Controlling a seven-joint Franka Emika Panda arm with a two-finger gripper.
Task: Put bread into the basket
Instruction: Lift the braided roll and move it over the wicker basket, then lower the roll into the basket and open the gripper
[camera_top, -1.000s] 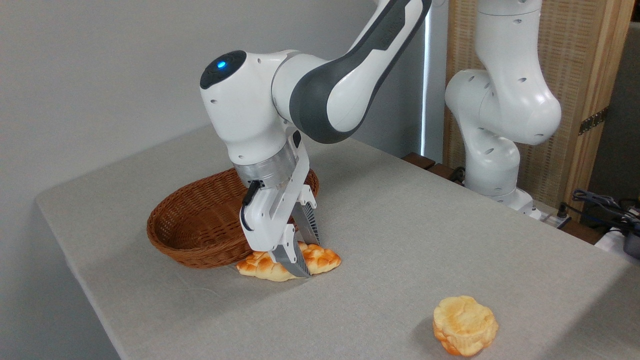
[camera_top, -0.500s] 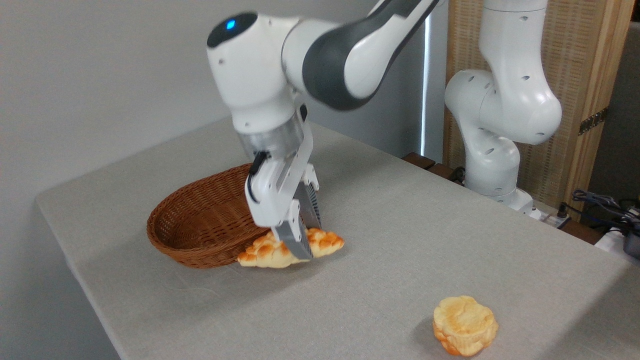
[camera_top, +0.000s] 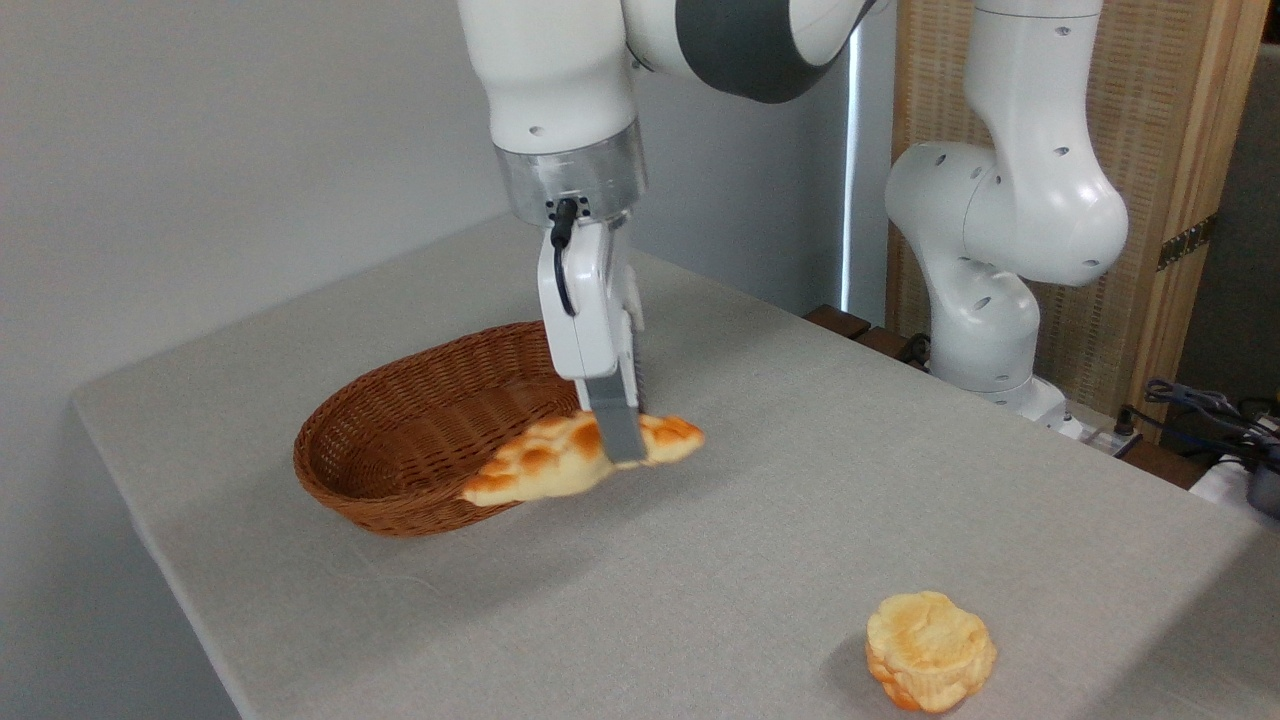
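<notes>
The bread (camera_top: 545, 465), a long braided loaf in pale cream with orange-brown patches, hangs in the air with its left end drooping. My gripper (camera_top: 625, 440) is shut on it near its right half, fingers pointing straight down. The loaf hovers over the right front rim of the basket (camera_top: 400, 440), an oval reddish-brown wicker basket that stands on the table with nothing inside. The far finger is mostly hidden behind the near one.
A small round layered yellow-orange bun (camera_top: 930, 650) sits on the grey tablecloth at the front right. The arm's white base (camera_top: 990, 300) stands at the table's back right, with cables (camera_top: 1210, 410) beyond it. The table edge runs along the left and back.
The gripper has risen and straightened to vertical, lifting the bread off the table. The loaf now hangs higher, level with the basket's rim, tilted down to the left.
</notes>
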